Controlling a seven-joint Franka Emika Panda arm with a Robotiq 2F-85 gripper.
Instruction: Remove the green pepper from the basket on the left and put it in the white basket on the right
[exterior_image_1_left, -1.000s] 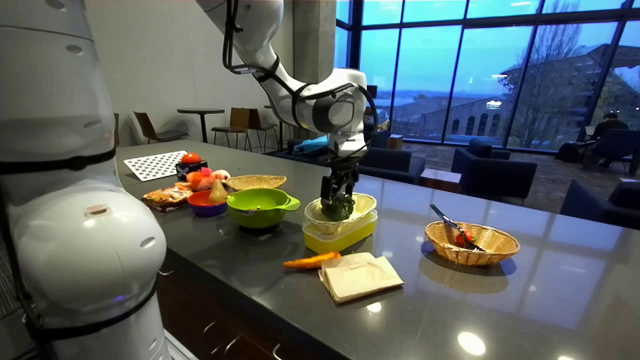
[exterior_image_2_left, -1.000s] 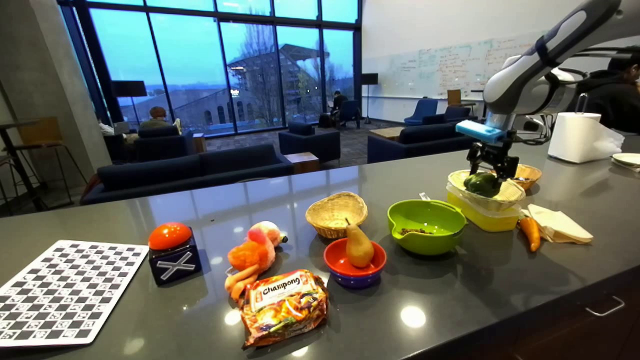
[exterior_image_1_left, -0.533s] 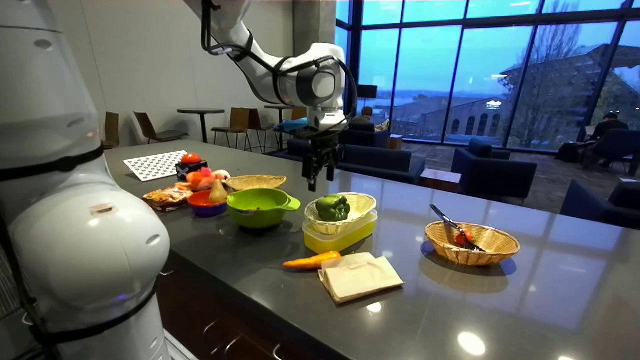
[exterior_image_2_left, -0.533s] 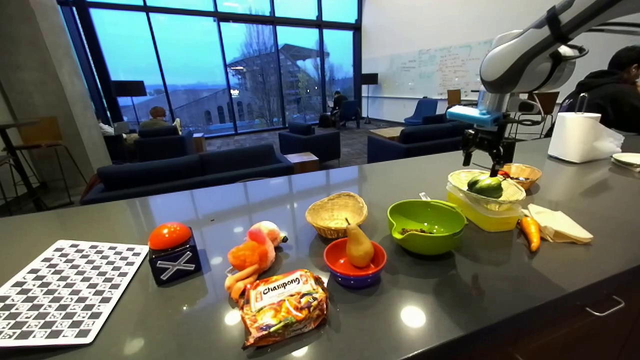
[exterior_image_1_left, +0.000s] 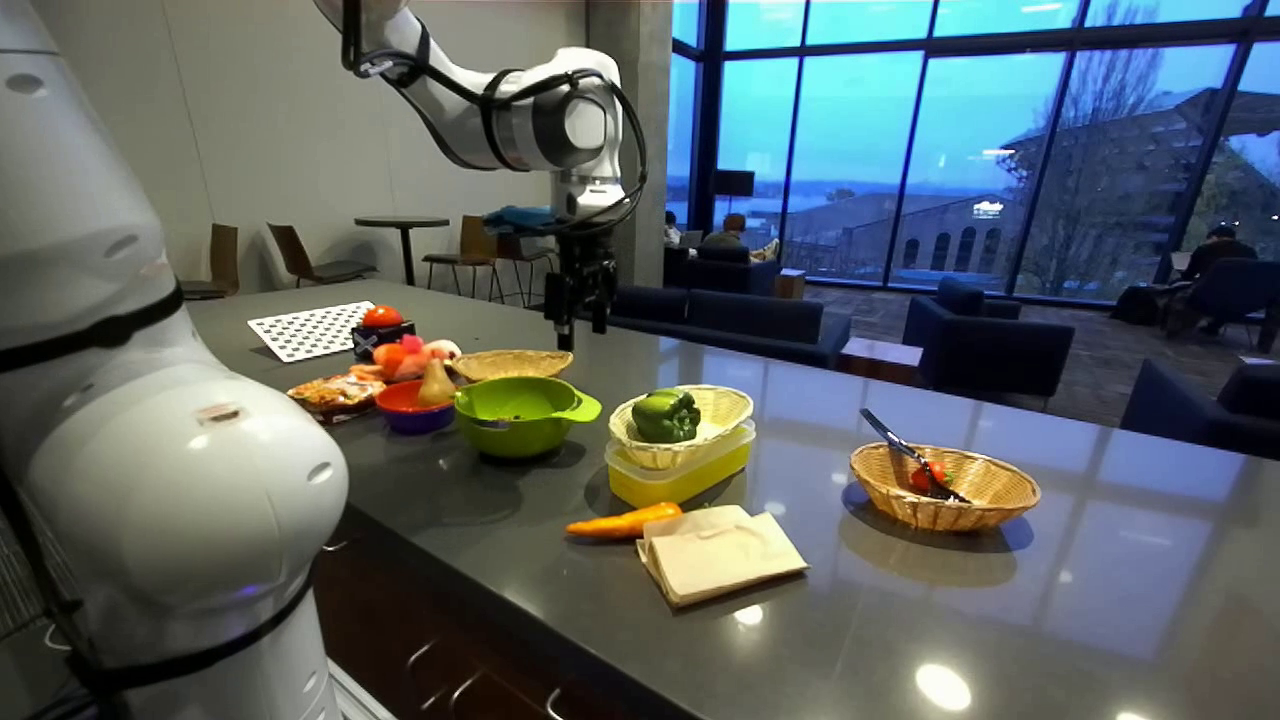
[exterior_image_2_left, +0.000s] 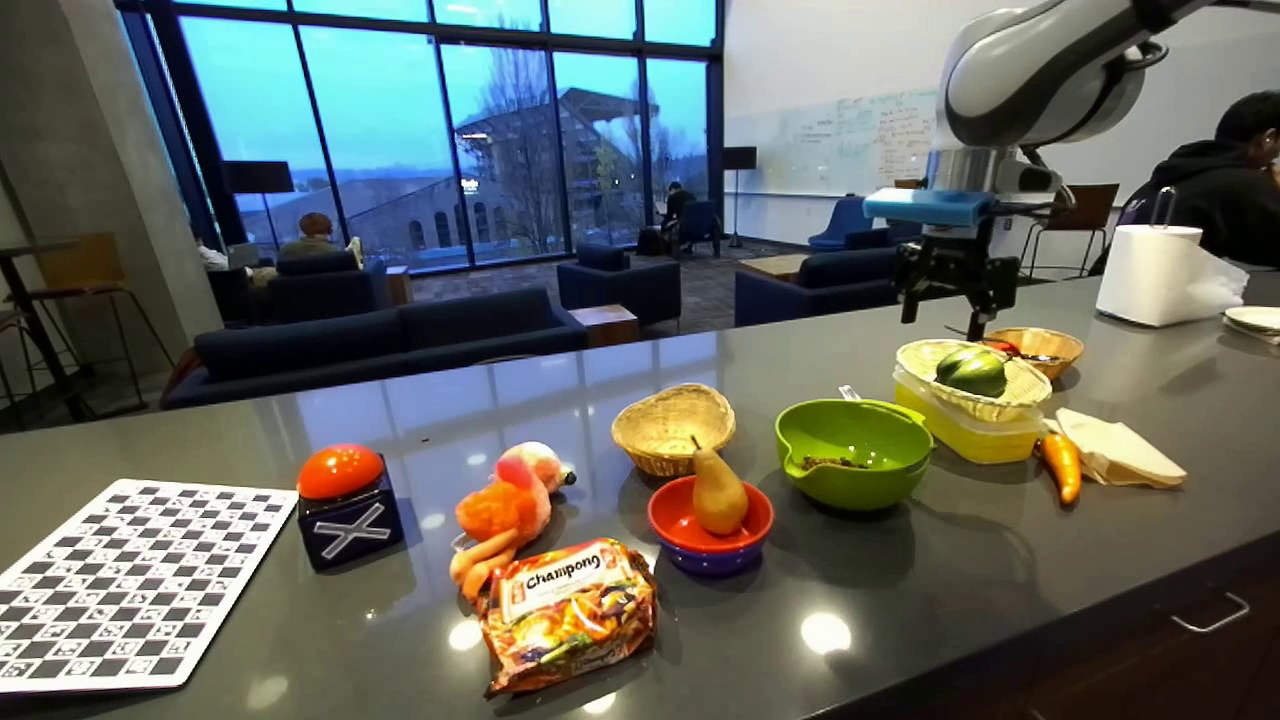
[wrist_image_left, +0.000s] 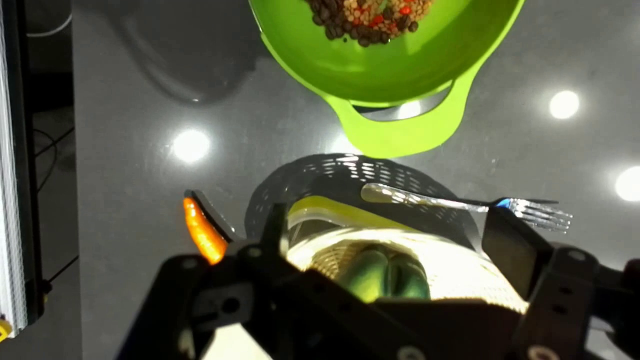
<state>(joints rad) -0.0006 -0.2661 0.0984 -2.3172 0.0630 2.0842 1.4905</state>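
Note:
The green pepper (exterior_image_1_left: 667, 416) lies in the white woven basket (exterior_image_1_left: 648, 456), which rests on a yellow container (exterior_image_1_left: 682, 484). In an exterior view the pepper (exterior_image_2_left: 972, 372) and white basket (exterior_image_2_left: 1022, 384) also show. My gripper (exterior_image_1_left: 583, 332) is open and empty, raised above the counter. In an exterior view the gripper (exterior_image_2_left: 943, 325) hangs above and behind the white basket. In the wrist view the fingers of the gripper (wrist_image_left: 392, 237) stand wide apart, with the pepper (wrist_image_left: 385, 275) below between them, partly hidden by the gripper. A tan basket (exterior_image_1_left: 875, 485) on the right holds a red item and a dark-handled utensil.
A green bowl (exterior_image_1_left: 510, 430) stands beside the yellow container. A fork (wrist_image_left: 425, 197) lies near it. An orange carrot-like pepper (exterior_image_1_left: 622, 523) and napkins (exterior_image_1_left: 722, 560) lie in front. Another tan basket (exterior_image_2_left: 672, 430), a red bowl (exterior_image_2_left: 665, 515) with a pear and a noodle packet (exterior_image_2_left: 575, 615) stand farther along.
A second ago my gripper was down at the pepper in the white basket. It has risen and moved away, toward the green bowl's side. The pepper stays in the white basket.

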